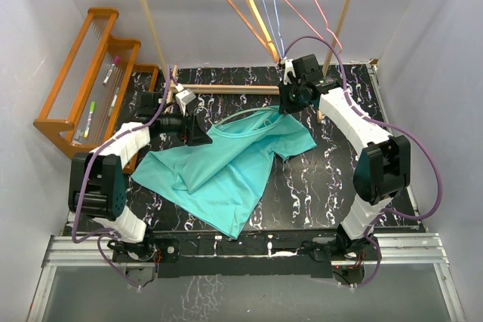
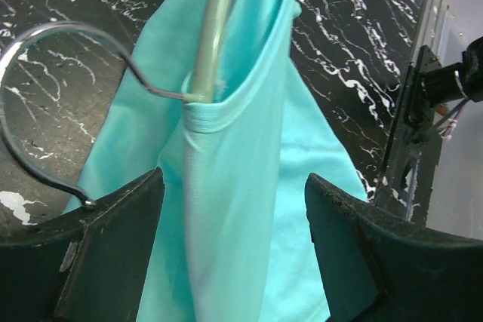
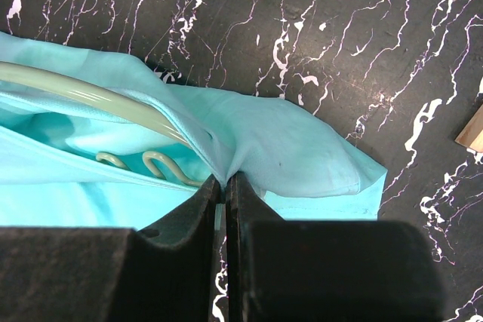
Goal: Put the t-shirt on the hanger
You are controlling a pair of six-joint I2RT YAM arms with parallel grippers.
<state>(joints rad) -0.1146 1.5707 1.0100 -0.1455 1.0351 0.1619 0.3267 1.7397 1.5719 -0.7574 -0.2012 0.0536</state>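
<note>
My left claw [image 2: 234, 179] is hanging open, t-shirt [image 2: 256, 224] collar and hanger [image 2: 213, 28] lying between its jaws; my right claw [image 3: 225, 179] is pinching the t-shirt.

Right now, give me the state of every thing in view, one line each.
t-shirt, spread rumpled on the table, one edge pinched.
hanger, partly inside the collar, hook sticking out.
left jaws, open, astride the collar, not gripping.
right jaws, shut on the t-shirt's edge.
orange hanger, hanging unused at the back.
</note>
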